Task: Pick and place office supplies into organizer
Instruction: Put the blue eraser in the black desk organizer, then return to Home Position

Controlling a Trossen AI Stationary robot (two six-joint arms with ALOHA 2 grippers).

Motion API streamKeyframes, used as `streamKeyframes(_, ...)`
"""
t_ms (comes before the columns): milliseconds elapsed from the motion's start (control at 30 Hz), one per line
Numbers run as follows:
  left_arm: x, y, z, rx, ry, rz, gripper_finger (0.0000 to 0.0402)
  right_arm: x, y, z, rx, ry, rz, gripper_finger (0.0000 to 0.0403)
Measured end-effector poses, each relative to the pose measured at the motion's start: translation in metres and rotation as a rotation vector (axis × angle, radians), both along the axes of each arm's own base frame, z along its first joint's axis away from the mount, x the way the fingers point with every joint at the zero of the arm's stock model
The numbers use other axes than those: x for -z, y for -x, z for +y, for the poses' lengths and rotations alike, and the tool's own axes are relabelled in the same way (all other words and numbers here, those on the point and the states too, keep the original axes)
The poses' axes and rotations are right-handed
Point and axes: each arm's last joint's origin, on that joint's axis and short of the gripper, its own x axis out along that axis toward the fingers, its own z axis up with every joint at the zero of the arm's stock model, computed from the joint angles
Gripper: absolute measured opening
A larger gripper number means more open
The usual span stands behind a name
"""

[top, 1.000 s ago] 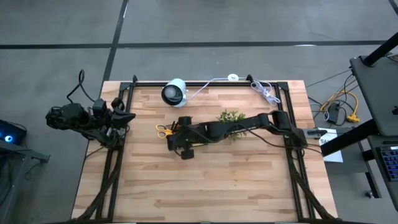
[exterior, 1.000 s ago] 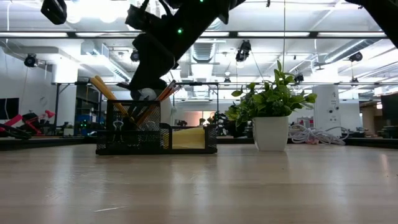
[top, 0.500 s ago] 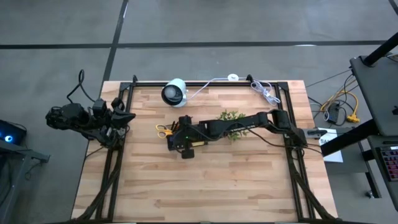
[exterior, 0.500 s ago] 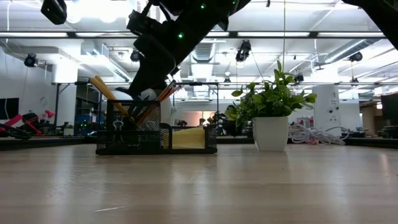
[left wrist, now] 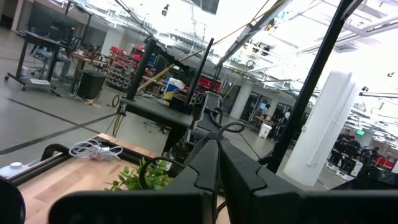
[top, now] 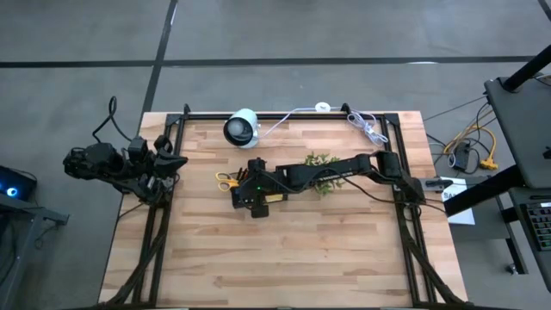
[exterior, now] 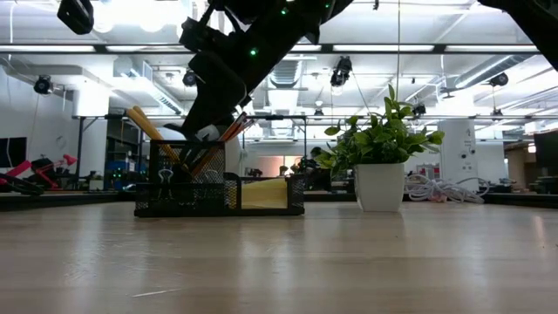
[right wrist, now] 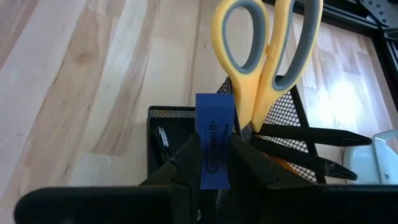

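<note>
Right tool [right wrist: 214, 163]: its two dark fingers are closed nearly together on a small blue piece [right wrist: 213, 149], pinching it by its flat sides so the strip stands upright between them.
Blue piece vs. tool: it sits in the middle of the grip, its upper end sticking out past the fingertips, directly over the organizer [right wrist: 186, 134].
Organizer: black mesh tray on the wooden surface [top: 284, 250]; in the low view [exterior: 218, 190] the right tool hangs just above its taller end.
Scissors [right wrist: 264, 53]: yellow handles with grey lining, standing blades-down in the organizer's tall cup, just beyond the blue piece and nearly touching it.
Pens [right wrist: 308, 146]: thin and black, lying across the organizer's cup beside the scissors.
Pencils [exterior: 153, 133]: orange, leaning out of the tall cup.
Sticky-note pad [exterior: 261, 194]: yellow, inside the organizer's lower section, on the plant's side.
Plant [exterior: 381, 153]: green, in a white pot, standing on the surface apart from the organizer.
White round device [top: 241, 127]: beyond the organizer, near the surface's far edge.
Left tool [left wrist: 217, 177]: fingers pressed together, holding nothing, parked over the surface's left edge, well apart from the organizer.
</note>
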Motion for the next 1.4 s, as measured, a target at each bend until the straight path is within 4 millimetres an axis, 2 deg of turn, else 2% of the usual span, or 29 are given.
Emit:
streamKeyframes(267,0.000,0.000,0.000,0.000,0.000,0.000,0.0000,0.000,0.000,0.000,-0.007,0.007,0.002,0.0061)
streamKeyframes(700,0.000,0.000,0.000,0.000,0.000,0.000,0.0000,0.000,0.000,0.000,-0.005,0.005,0.002,0.0128)
streamKeyframes(1067,0.000,0.000,0.000,0.000,-0.001,0.000,0.0000,0.000,0.000,0.000,0.013,-0.013,0.004,0.0131)
streamKeyframes(1167,0.000,0.000,0.000,-0.005,-0.027,0.002,0.0000,-0.009,-0.001,0.000,0.089,-0.092,-0.013,0.0123)
streamKeyframes(1400,0.000,0.001,0.000,-0.009,-0.052,-0.002,0.0000,-0.066,0.012,0.012,0.109,-0.155,-0.143,0.0084)
